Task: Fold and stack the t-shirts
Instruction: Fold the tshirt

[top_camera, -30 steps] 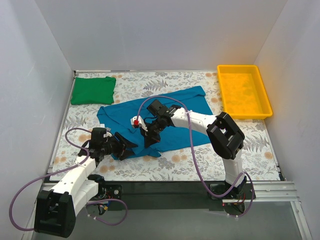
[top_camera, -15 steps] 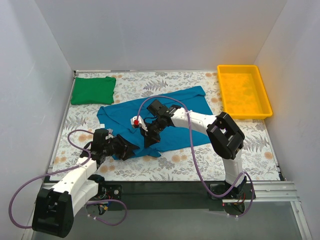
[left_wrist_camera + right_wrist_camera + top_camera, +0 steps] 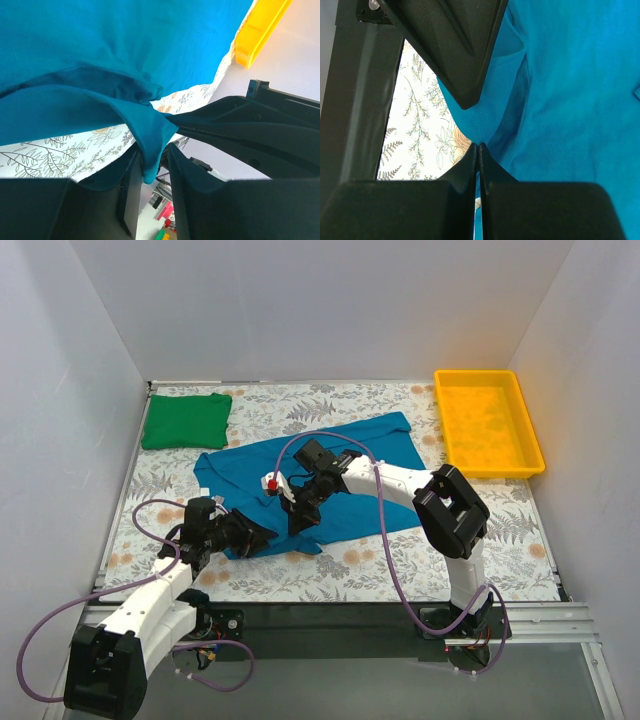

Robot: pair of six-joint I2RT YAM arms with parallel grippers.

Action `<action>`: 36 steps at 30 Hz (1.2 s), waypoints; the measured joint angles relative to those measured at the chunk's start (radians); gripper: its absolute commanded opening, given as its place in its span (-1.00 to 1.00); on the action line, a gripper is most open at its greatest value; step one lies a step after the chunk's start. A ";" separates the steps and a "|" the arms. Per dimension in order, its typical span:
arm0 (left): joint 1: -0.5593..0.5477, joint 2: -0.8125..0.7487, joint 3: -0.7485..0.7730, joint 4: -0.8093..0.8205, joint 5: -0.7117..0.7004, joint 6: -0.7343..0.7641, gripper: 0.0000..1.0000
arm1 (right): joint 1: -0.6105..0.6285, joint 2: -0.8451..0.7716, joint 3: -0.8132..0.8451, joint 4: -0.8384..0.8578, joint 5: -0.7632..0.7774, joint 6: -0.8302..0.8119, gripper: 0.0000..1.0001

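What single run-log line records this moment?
left gripper: teal t-shirt edge between jaws | right gripper: shut on teal t-shirt | green t-shirt: folded, far-left

Item one: yellow plastic tray [image 3: 489,422], flat on the table, well apart from the right gripper [image 3: 299,516], beyond it and to its right. Item two: floral-print table cover [image 3: 350,565], lying beneath that gripper. Item three: white walls [image 3: 320,310], enclosing three sides.

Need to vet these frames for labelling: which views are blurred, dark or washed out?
Top external view: even, soft light, all sharp, from the teal-blue cotton t-shirt to the yellow plastic tray. Left wrist view: the left hand is dark and soft-edged, the background beside it washed out white. Right wrist view: cloth crisp, right hand near-black, detail lost.
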 measured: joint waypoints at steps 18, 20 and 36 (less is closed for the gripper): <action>0.000 -0.016 0.000 -0.004 0.002 -0.003 -1.00 | -0.004 -0.047 -0.042 -0.008 0.057 -0.043 0.74; 0.000 -0.024 0.000 -0.004 0.003 -0.003 -1.00 | -0.019 -0.126 -0.112 -0.005 0.089 -0.074 0.97; 0.000 -0.066 0.000 -0.003 0.040 -0.002 -1.00 | -0.637 -0.821 -0.662 -0.079 0.337 -0.455 0.66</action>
